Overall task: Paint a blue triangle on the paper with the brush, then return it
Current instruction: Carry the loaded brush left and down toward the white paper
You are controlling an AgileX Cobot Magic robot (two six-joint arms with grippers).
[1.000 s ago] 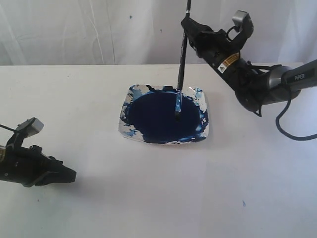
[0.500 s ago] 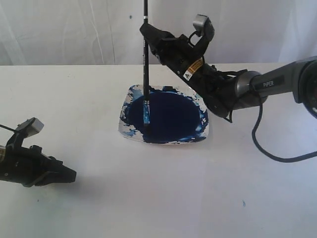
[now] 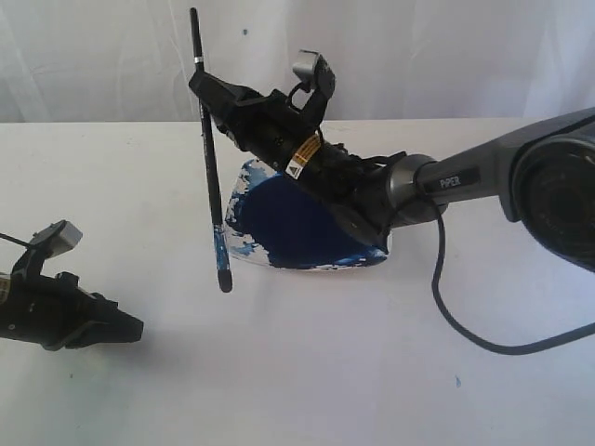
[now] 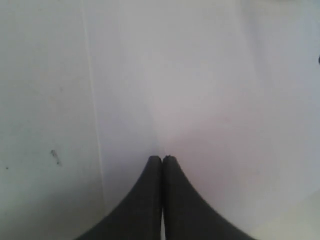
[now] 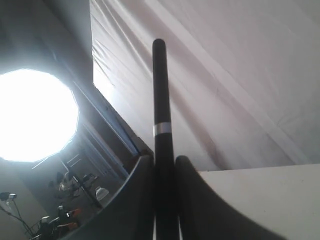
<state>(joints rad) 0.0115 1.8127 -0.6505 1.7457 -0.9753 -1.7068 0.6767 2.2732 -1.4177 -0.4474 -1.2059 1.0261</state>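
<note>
Painting step not yet begun: right claw grasps the blue-tipped brush near-upright just left of the dish, left claw clenched empty; next move calls for lowering the tip onto the paper.

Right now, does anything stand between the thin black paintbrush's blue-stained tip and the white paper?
Nothing visible does. The right gripper holds the brush with its tip beside the blue-filled paint dish, only white surface beneath.

Black brush, blue-smeared near its tip, just left of the dish. Dark-blue pool inside, white rim blotched blue. White table all round.
</note>
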